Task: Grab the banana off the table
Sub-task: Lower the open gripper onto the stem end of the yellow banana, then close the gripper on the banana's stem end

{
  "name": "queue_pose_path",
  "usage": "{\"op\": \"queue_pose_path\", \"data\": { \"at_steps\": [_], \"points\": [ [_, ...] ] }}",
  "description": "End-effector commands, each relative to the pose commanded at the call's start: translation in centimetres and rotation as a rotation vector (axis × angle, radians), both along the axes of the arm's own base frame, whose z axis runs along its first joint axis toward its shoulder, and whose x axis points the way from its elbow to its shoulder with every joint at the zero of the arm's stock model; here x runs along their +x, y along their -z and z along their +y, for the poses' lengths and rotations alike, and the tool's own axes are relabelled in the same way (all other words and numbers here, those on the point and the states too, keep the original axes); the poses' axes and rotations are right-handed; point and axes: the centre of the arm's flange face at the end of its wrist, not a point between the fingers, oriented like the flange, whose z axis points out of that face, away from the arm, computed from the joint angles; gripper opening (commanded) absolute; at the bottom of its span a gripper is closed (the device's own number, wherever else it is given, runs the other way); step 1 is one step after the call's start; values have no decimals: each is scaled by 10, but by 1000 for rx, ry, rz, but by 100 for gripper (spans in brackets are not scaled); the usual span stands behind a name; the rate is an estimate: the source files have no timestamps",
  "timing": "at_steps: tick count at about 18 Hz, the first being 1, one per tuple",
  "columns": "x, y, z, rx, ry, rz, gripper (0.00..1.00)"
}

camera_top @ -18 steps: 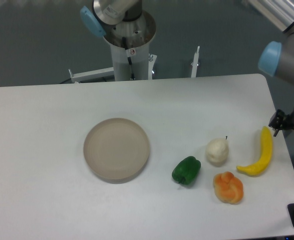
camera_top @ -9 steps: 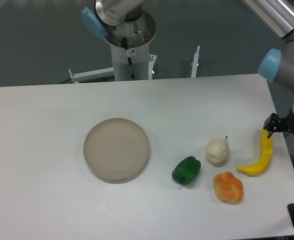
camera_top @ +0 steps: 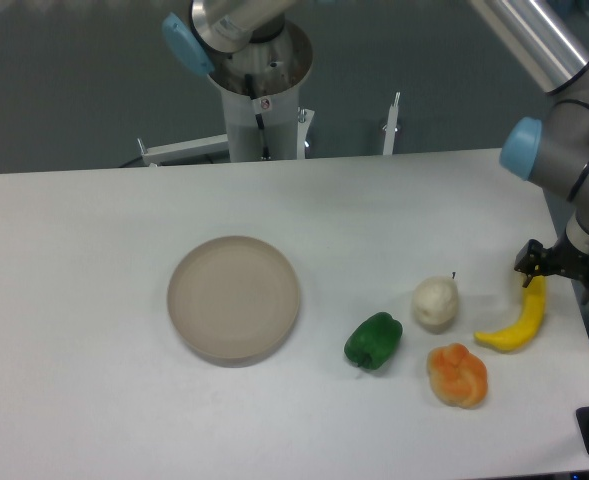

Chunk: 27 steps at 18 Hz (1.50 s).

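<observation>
The banana (camera_top: 521, 323), slim, curved and bright yellow, lies on the white table (camera_top: 94, 230) near its right edge. My gripper (camera_top: 540, 268) hangs from the arm at the far right, right over the banana's upper end, which its dark fingers hide. The fingers (camera_top: 524, 260) look spread on either side of that end, and the banana rests on the table.
A round beige plate (camera_top: 179, 300) sits mid-table. A green pepper (camera_top: 373, 340), a white round fruit (camera_top: 435, 302) and a lumpy orange item (camera_top: 458, 374) lie just left of the banana. The arm's base column (camera_top: 259, 90) stands behind the table. The table's right edge is close by.
My gripper has moved left and down from beside the banana's tip until it covers its upper end. The banana and the other items have not moved.
</observation>
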Motion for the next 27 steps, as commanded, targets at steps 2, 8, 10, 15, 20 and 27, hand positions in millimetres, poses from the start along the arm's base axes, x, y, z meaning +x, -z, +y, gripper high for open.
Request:
{"op": "queue_pose_path", "data": {
  "at_steps": [2, 8, 10, 15, 20, 27],
  "points": [
    [1, 3, 1, 1, 2, 3, 100],
    [7, 18, -1, 7, 5, 15, 100],
    [7, 18, -1, 8, 3, 18, 96],
    [6, 16, -2, 10, 3, 21, 41],
    [7, 13, -1, 12, 6, 25, 32],
    [4, 5, -1, 18, 6, 36, 26]
  ]
}}
